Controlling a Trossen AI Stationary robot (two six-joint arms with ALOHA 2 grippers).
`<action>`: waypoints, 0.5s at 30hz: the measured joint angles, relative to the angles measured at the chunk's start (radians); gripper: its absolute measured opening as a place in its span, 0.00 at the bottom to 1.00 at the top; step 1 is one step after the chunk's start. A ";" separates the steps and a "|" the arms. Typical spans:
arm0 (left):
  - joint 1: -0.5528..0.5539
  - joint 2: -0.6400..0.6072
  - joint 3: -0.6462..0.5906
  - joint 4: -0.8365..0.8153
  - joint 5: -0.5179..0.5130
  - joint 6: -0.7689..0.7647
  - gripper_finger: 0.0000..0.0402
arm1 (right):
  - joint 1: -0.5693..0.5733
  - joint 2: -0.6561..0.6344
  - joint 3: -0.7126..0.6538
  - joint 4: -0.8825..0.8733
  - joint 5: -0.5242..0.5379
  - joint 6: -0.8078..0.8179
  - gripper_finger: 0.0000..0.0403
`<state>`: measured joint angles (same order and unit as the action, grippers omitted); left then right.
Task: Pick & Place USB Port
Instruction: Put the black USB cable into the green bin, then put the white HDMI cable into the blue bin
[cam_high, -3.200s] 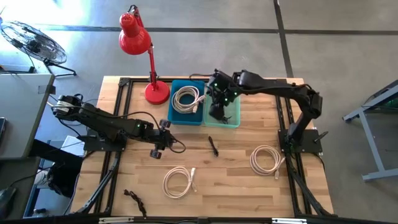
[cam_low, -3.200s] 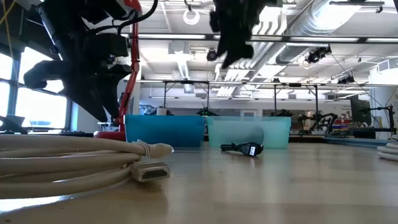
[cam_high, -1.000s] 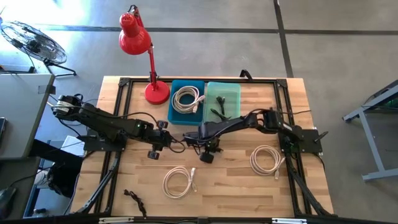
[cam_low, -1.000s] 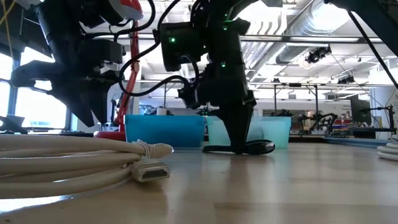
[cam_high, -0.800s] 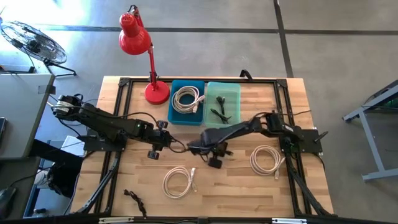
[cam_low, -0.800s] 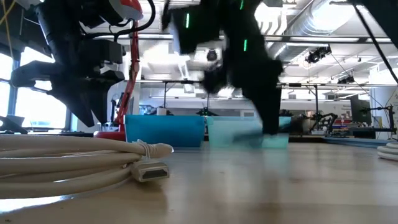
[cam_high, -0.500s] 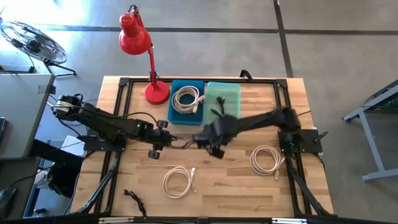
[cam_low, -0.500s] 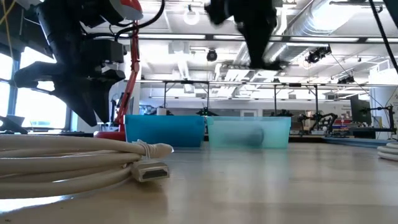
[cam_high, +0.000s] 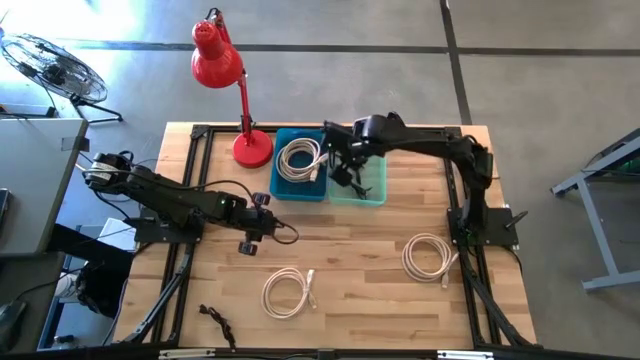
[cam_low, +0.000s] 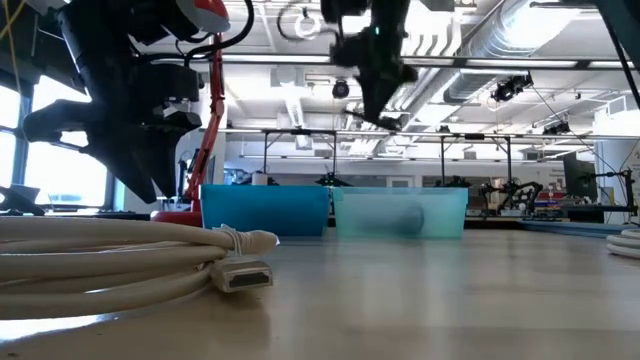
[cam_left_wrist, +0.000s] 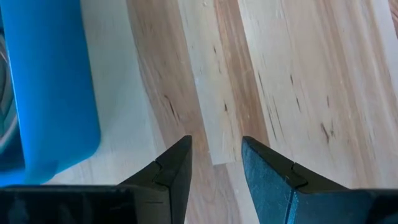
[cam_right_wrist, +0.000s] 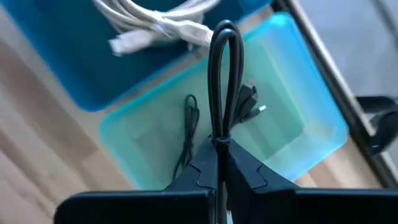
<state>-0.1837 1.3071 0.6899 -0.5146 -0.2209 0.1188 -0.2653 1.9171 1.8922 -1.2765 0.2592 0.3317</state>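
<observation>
**Ana:** One black cable (cam_right_wrist: 222, 81) is clamped in the right end effector (cam_right_wrist: 221, 146), folded into a loop that sticks out past the closed fingers. It hangs above the teal bin (cam_high: 370, 186), not yet released.

**Ben:** So how far along would you say the job is?

**Ana:** Midway, I'd judge. One black cable already in the bin (cam_right_wrist: 188, 134) lies on the floor of that bin, and a coiled white cable (cam_high: 299, 158) sits in the blue bin (cam_high: 282, 188) just beside it. What is left on the surface (cam_high: 370, 280): a white coil toward the front (cam_high: 288, 292), another white coil on the right side (cam_high: 427, 254), and a small black cable near the front left corner (cam_high: 216, 322).

**Ben:** And the left arm?

**Ana:** Waiting. The left end effector (cam_left_wrist: 214, 165) hovers low over bare wood near the blue bin, fingers partly apart with nothing between them.

**Ben:** The surroundings?

**Ana:** Pale wooden planks with a black frame around them, and a red desk lamp (cam_high: 225, 70) standing at the back by the blue bin. Beyond that, grey concrete floor, a fan (cam_high: 52, 66) at the left, and from the low camera a large workshop hall with ceiling ducts and benches.
</observation>
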 joint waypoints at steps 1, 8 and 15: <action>0.000 0.000 0.000 -0.002 0.000 0.005 0.34 | -0.023 -0.001 -0.031 0.021 -0.016 -0.004 0.00; 0.000 0.000 -0.024 -0.011 0.005 0.054 0.34 | -0.158 -0.001 -0.272 0.168 -0.114 -0.045 0.04; 0.000 0.000 -0.074 -0.006 0.076 0.052 0.34 | -0.202 -0.001 -0.372 0.315 -0.276 -0.070 0.21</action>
<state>-0.1837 1.3071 0.6163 -0.5206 -0.1451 0.1707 -0.4675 1.9163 1.5204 -0.9619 -0.0164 0.2619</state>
